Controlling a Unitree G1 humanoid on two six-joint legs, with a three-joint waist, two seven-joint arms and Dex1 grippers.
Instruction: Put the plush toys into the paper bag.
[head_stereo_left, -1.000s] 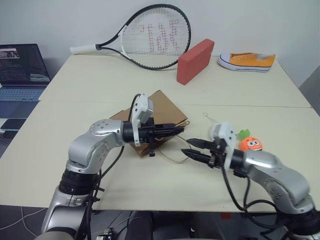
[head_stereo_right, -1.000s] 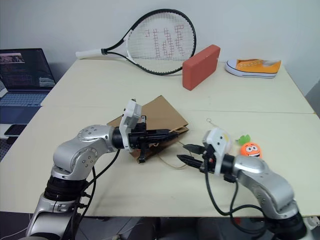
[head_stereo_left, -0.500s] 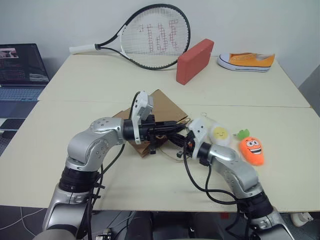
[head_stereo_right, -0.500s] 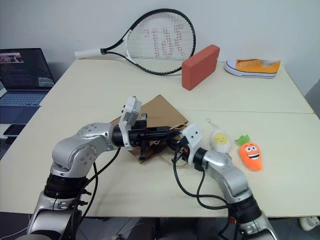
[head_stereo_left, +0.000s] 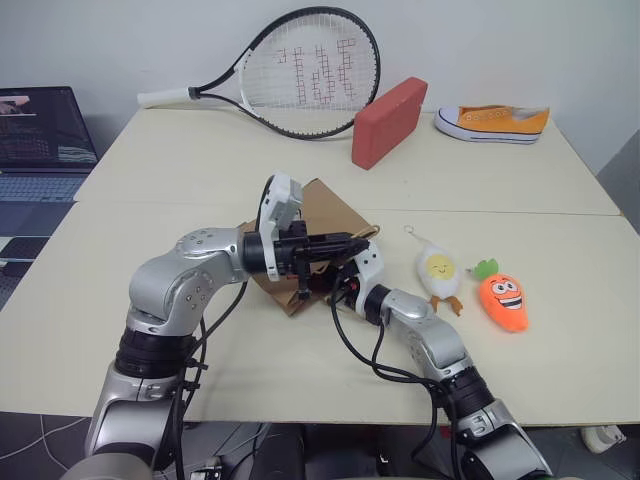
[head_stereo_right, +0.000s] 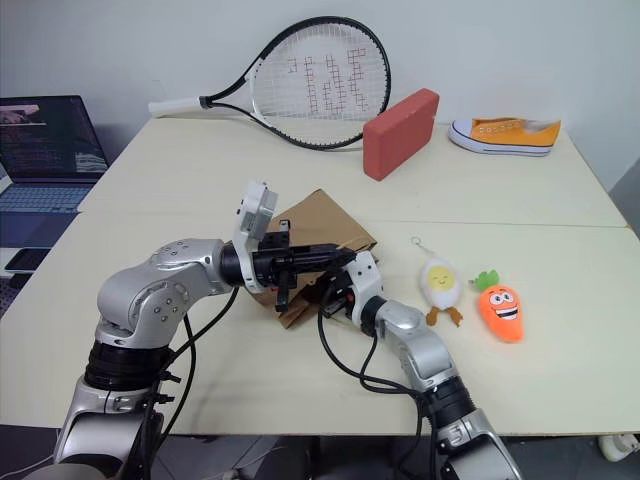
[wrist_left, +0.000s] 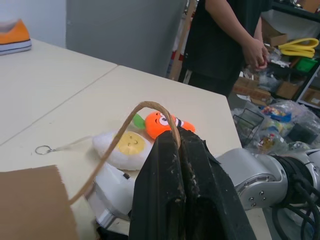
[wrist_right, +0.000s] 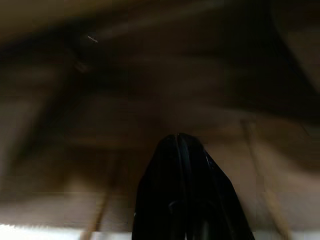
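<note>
The brown paper bag (head_stereo_left: 322, 208) lies flat mid-table, its mouth facing the toys. My left gripper (head_stereo_left: 347, 240) is shut on one cord handle (wrist_left: 150, 107), holding it up off the table. My right gripper (head_stereo_left: 337, 287) is shut with nothing between its fingers, and its tips are pushed into the bag's mouth; brown paper surrounds them in the right wrist view (wrist_right: 179, 137). Two plush toys lie on the table to the right of the bag, apart from both grippers. One is the white egg (head_stereo_left: 438, 270), the other the orange carrot (head_stereo_left: 503, 297).
A tennis racket (head_stereo_left: 300, 75), a red block (head_stereo_left: 388, 120) and an orange-and-white sneaker (head_stereo_left: 495, 122) lie along the table's far side. A laptop (head_stereo_left: 40, 130) sits on a desk to the left. A person (wrist_left: 230, 40) stands beyond the table's right end.
My right gripper swung left from in front of the toys to the bag's mouth and closed. Both toys now lie in plain sight. My left gripper kept its hold on the handle.
</note>
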